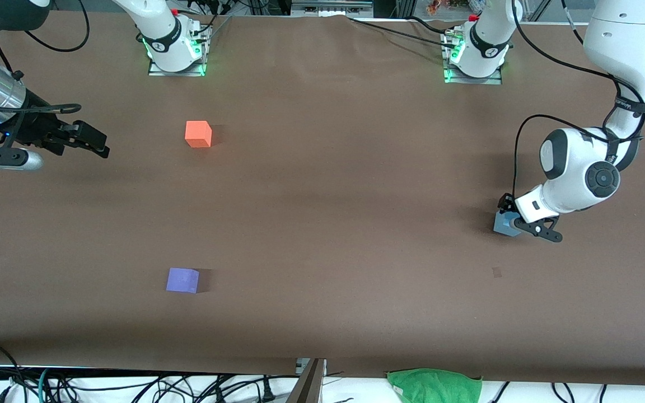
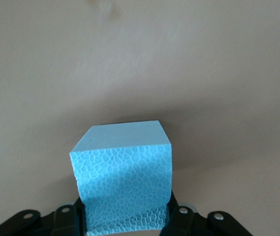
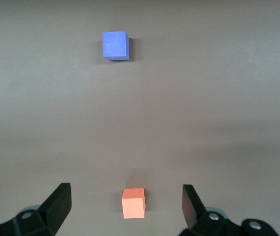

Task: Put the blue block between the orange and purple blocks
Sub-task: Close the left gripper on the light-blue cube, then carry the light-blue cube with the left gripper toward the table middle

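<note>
While the left gripper (image 1: 515,224) clamps the small sky-blue matte foam cube (image 1: 505,224) at the left arm's end of the table, the right gripper (image 1: 96,143) waits open near the bright orange matte cube (image 1: 198,134); the violet-purple matte cube (image 1: 182,280) lies nearer the front camera.

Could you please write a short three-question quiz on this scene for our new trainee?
1. True or false: the left claw is shut on the blue block.
2. Which block lies nearer the front camera: (a) the orange block or (b) the purple block?
3. Fill in: the right claw is ____ and holds nothing.

Key: 1 true; 2 b; 3 open.
</note>
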You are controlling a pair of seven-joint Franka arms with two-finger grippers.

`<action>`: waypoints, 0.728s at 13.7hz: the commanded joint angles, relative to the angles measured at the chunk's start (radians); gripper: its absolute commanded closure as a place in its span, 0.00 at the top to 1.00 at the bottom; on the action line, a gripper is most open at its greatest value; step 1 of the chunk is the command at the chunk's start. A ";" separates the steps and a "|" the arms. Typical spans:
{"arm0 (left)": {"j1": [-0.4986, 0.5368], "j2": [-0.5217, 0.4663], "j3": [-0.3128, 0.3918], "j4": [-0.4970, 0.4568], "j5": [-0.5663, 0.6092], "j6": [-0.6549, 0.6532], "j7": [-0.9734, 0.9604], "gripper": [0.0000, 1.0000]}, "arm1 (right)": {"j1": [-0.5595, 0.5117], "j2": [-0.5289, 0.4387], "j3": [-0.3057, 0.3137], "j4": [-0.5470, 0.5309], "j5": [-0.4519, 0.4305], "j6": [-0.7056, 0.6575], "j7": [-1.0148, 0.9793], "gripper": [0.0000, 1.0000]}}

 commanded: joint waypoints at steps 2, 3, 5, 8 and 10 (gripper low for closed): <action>0.001 -0.037 -0.158 0.020 -0.022 -0.016 -0.237 0.52 | -0.002 -0.015 0.000 -0.013 -0.006 0.002 -0.009 0.99; -0.004 -0.036 -0.198 0.020 -0.020 -0.016 -0.322 0.52 | -0.002 -0.015 0.000 -0.013 -0.006 0.002 -0.009 0.99; -0.028 -0.030 -0.259 0.029 -0.014 -0.015 -0.486 0.51 | -0.002 -0.015 0.000 -0.013 -0.006 0.001 -0.009 0.99; -0.117 0.003 -0.311 0.106 -0.005 -0.013 -0.721 0.51 | -0.002 -0.015 0.000 -0.013 -0.006 0.001 -0.009 0.99; -0.214 0.053 -0.308 0.163 -0.007 -0.015 -0.841 0.51 | -0.002 -0.015 0.000 -0.013 -0.006 0.001 -0.009 0.99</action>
